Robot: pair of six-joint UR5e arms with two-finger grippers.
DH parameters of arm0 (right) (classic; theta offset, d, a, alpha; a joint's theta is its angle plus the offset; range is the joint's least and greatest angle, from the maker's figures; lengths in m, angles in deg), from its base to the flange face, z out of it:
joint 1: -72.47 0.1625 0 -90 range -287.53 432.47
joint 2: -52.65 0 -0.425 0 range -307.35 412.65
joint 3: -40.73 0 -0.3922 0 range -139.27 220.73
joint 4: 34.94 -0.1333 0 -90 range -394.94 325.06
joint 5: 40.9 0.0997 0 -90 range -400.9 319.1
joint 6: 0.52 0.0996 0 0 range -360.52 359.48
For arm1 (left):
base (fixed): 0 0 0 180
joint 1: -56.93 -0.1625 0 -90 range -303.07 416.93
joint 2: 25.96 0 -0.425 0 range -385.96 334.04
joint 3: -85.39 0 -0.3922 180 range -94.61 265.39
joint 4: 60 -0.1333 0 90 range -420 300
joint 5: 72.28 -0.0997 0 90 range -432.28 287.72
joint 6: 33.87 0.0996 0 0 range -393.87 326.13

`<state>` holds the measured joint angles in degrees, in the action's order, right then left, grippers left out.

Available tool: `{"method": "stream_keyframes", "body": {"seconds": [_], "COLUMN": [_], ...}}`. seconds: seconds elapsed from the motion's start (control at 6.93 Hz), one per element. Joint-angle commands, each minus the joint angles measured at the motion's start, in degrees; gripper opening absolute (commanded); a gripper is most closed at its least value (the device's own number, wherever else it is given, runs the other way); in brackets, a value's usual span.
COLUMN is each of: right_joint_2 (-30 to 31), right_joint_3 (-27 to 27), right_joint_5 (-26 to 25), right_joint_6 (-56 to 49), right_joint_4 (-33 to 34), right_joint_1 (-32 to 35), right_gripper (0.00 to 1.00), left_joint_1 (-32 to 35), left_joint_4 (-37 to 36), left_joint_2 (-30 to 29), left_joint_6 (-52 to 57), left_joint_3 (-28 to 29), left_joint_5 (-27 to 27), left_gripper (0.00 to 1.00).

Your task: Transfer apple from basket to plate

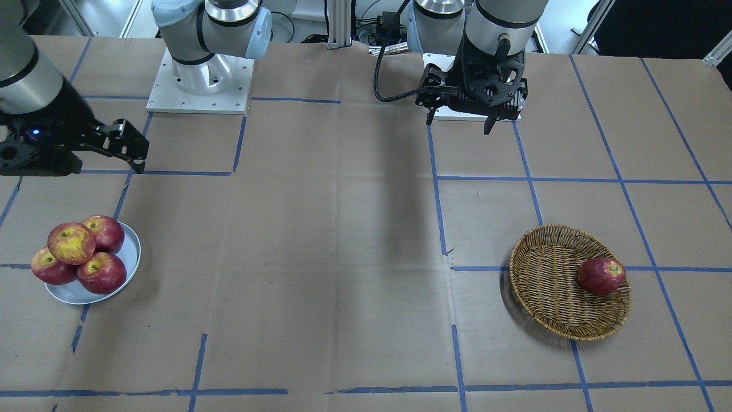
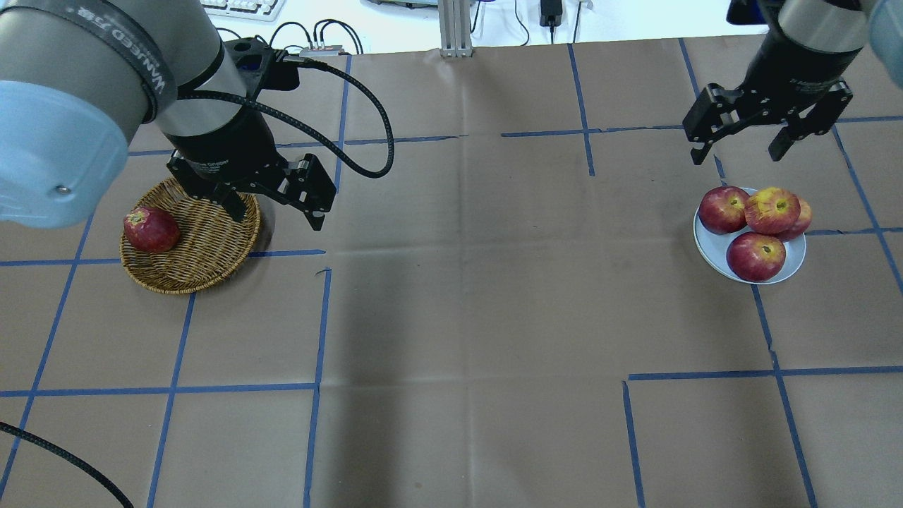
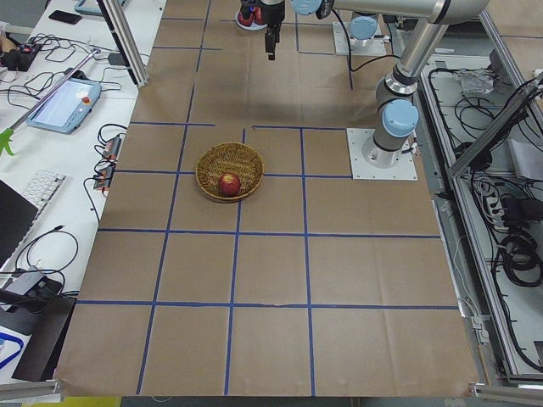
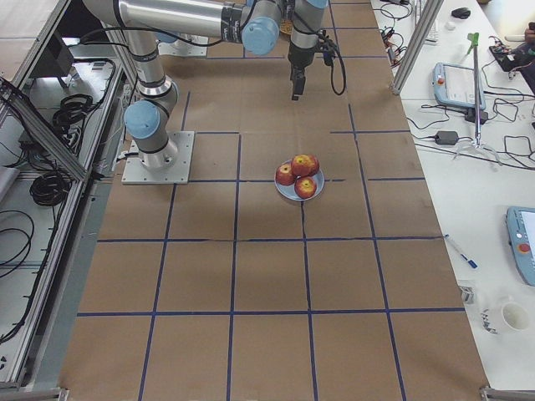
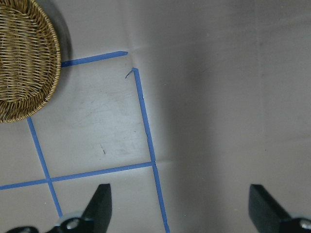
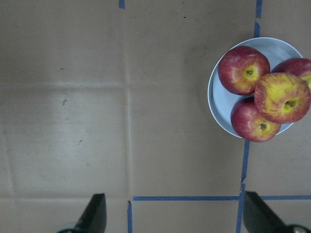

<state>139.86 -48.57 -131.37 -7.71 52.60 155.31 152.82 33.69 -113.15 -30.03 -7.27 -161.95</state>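
Observation:
The pale apple (image 1: 71, 242), red with yellow-orange patches, lies on top of three dark red apples on the light-grey plate (image 1: 130, 252). It also shows in the overhead view (image 2: 772, 209) and the right wrist view (image 6: 283, 97). The wicker basket (image 2: 204, 243) holds one dark red apple (image 2: 150, 229). My right gripper (image 2: 737, 156) is open and empty, raised beyond the plate (image 2: 711, 243). My left gripper (image 2: 276, 217) is open and empty, raised off to the side of the basket; the left wrist view shows only part of the basket.
The table is covered in brown paper with a grid of blue tape lines. The two arm bases (image 1: 200, 86) stand at the robot's edge of the table. Basket and plate are far apart, at opposite ends.

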Motion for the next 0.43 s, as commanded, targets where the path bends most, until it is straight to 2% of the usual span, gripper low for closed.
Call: {"method": "stream_keyframes", "body": {"seconds": [0.0, 0.29], "right_joint_2": [0.7, 1.7], "right_joint_3": [-0.4, -0.6], "right_joint_5": [0.2, 0.4], "right_joint_6": [5.9, 5.9], "right_joint_4": [-1.0, -0.9], "right_joint_1": [6.0, 6.2], "right_gripper": [1.00, 1.00], "left_joint_1": [0.0, 0.0], "left_joint_4": [0.0, 0.0], "left_joint_2": [0.0, 0.0], "left_joint_6": [0.0, 0.0], "left_joint_3": [-0.1, 0.0], "left_joint_5": [0.0, 0.0], "left_gripper": [0.99, 0.99]}}
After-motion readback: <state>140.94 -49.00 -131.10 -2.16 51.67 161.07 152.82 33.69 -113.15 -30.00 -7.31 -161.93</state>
